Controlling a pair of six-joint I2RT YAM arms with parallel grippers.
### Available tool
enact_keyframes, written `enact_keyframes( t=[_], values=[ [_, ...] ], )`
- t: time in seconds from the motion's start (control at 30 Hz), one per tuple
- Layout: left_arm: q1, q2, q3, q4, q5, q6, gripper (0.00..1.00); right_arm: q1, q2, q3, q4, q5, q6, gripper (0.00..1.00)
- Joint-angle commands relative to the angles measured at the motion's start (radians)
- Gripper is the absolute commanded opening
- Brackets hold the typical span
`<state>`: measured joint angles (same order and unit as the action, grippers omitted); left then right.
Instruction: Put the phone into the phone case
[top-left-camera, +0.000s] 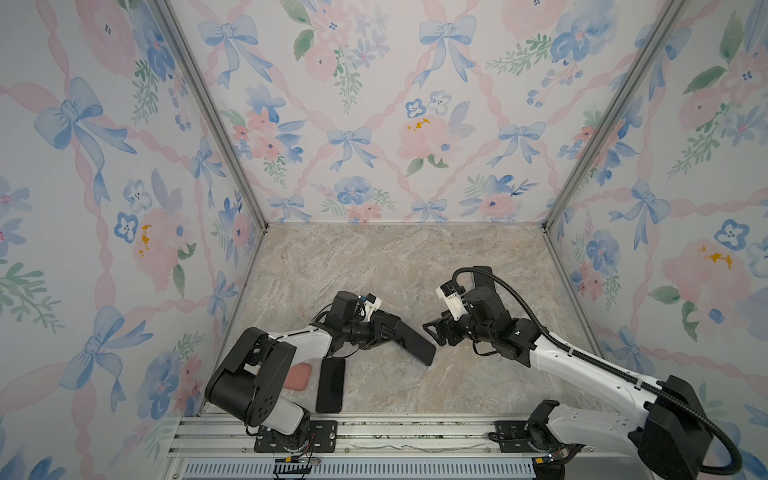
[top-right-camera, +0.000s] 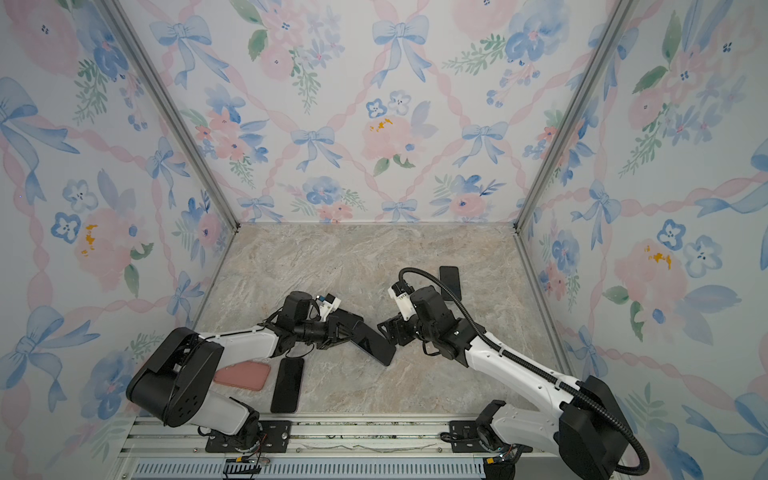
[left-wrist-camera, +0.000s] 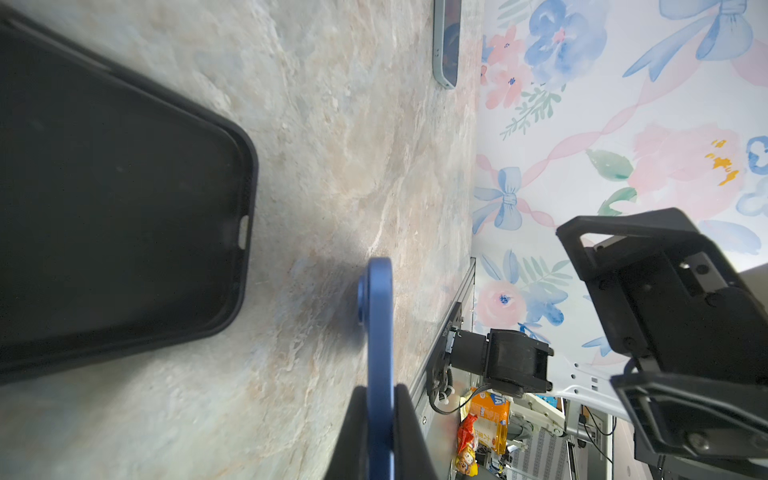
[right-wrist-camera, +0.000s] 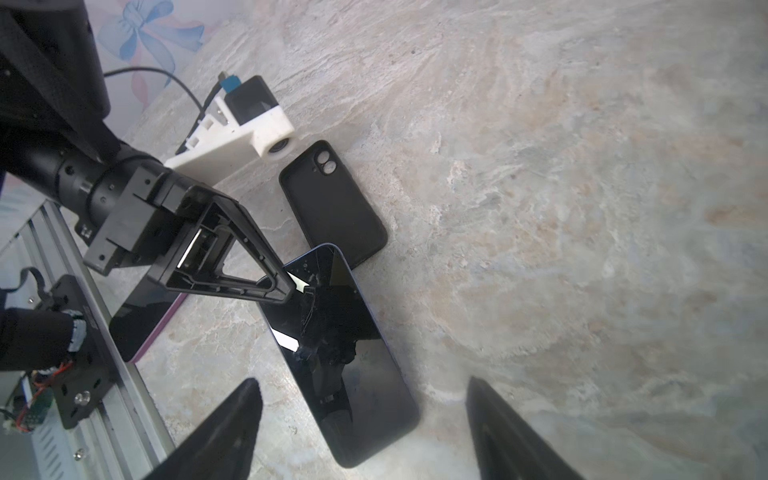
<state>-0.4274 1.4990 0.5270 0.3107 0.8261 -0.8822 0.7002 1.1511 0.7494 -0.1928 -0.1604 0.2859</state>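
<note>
My left gripper (top-left-camera: 392, 332) is shut on one end of a blue phone (top-left-camera: 417, 345) with a dark, cracked screen. The phone slopes down to the right and its far end is at or near the table. In the left wrist view the fingers (left-wrist-camera: 405, 432) pinch the phone's thin blue edge (left-wrist-camera: 379, 316). A black phone case (right-wrist-camera: 332, 203) lies open side up on the table just beyond the phone; it also shows in the left wrist view (left-wrist-camera: 116, 216). My right gripper (top-left-camera: 434, 332) stands open at the phone's far end (right-wrist-camera: 353, 374), its fingers apart on either side and touching nothing.
A pink case (top-left-camera: 297, 376) and a second dark phone (top-left-camera: 331, 384) lie near the front rail (top-left-camera: 374, 432), by the left arm's base. Another phone (top-right-camera: 451, 282) lies behind the right arm. Flowered walls close the marble table (top-left-camera: 395, 257) on three sides.
</note>
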Motion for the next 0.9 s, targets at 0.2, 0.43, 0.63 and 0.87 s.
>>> enact_keyframes(
  t=[0.2,0.43,0.63,0.87],
  values=[
    [0.046,-0.065,0.019,0.159,0.039,-0.117,0.0,-0.104,-0.129,-0.057,-0.038,-0.038,0.598,0.82],
    [0.064,-0.029,0.034,0.275,0.07,-0.191,0.0,-0.163,-0.171,-0.162,0.163,-0.134,0.807,0.81],
    [0.064,-0.025,0.046,0.332,0.071,-0.237,0.0,-0.199,-0.113,-0.272,0.415,-0.225,0.904,0.79],
    [0.062,-0.033,0.054,0.392,0.076,-0.296,0.0,-0.216,-0.039,-0.318,0.573,-0.284,0.943,0.74]
  ],
)
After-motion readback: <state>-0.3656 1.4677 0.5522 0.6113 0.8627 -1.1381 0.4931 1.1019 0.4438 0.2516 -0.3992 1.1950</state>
